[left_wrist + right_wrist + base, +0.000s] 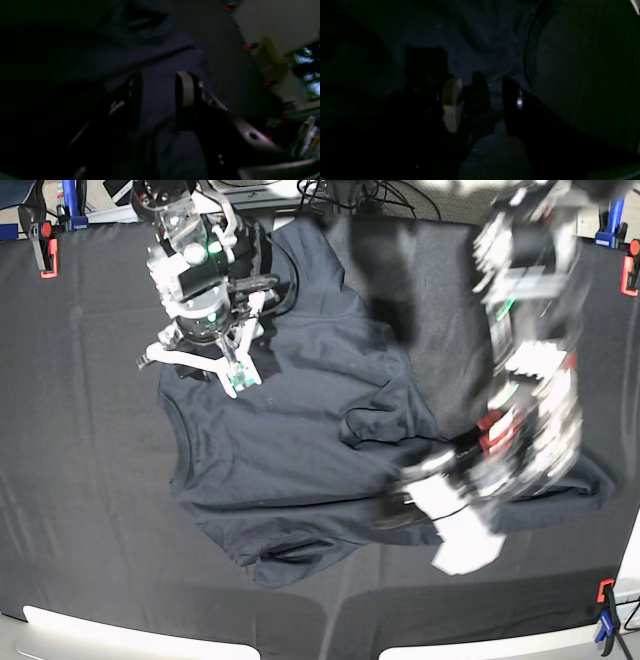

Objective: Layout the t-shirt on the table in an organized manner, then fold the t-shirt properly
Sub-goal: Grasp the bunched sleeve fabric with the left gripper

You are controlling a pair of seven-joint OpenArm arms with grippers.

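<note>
The shirt lies rumpled across the middle of the table, one sleeve bunched near the centre. The left gripper stands part open with nothing between its fingers, the shirt lying below them; the base view blurs that arm. The right gripper stands apart over the shirt's upper part; its view is too dark to show any hold.

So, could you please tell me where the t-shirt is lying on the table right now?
In the base view, the t-shirt lies crumpled across the middle of the table, its neck toward the left, with one arm over its far-left part and the other over its right side.
</note>
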